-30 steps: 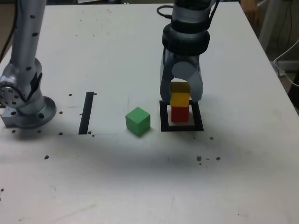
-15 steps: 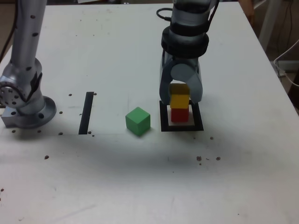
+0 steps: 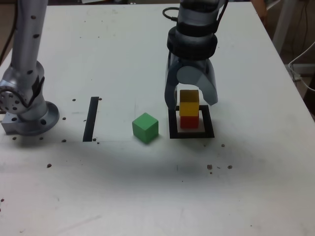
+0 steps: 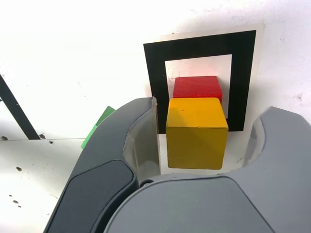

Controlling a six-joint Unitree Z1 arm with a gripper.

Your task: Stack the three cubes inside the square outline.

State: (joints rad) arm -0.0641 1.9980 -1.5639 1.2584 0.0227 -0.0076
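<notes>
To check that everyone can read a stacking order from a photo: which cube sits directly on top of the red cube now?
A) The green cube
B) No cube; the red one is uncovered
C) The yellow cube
C: the yellow cube rests on the red cube, while the green cube lies on the table outside the square outline.

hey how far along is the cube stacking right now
Done: the red cube sits inside the square outline, with the yellow cube on top. In hand: nothing; the gripper stands open around the yellow cube. Left: the green cube, on the table outside the outline, has yet to go on top.
</notes>
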